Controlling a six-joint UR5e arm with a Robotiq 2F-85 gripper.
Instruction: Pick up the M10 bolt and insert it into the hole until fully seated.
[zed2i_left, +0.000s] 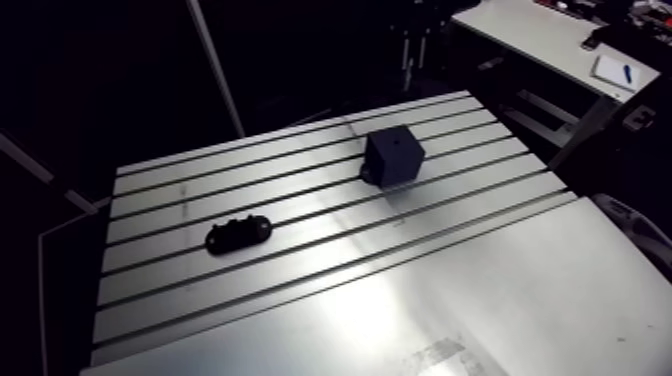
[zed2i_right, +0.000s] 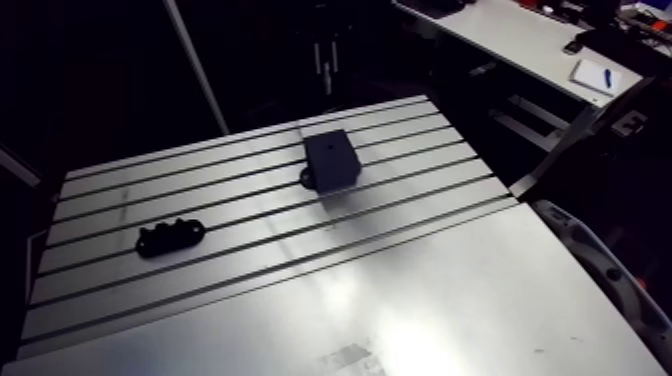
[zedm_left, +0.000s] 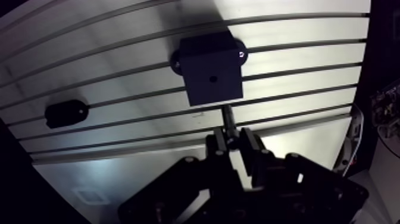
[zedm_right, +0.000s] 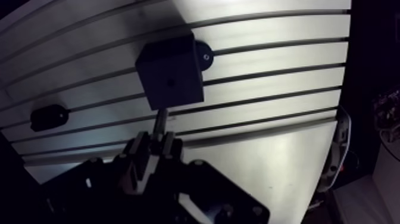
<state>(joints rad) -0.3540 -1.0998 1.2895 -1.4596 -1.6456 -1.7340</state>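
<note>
In the wrist view my gripper (zedm_left: 234, 140) is shut on the M10 bolt (zedm_left: 227, 117), whose dark shank sticks out ahead of the fingertips. Just ahead of the bolt's tip stands a black cube block (zedm_left: 211, 71) with a small round hole (zedm_left: 212, 78) in the face turned to me. The tip sits below that hole, close to the block's lower edge; I cannot tell whether it touches. In the arm view the block (zed2i_left: 392, 155) stands on the slotted table (zed2i_left: 300, 300) toward the far right. The gripper shows at the top of that view.
A low black holder (zed2i_left: 238, 233) lies on the table left of the block, and it also shows in the wrist view as the same holder (zedm_left: 65, 112). A black foot or knob (zedm_left: 240, 52) juts from behind the block. The table's right edge (zedm_left: 357, 113) lies beside the gripper.
</note>
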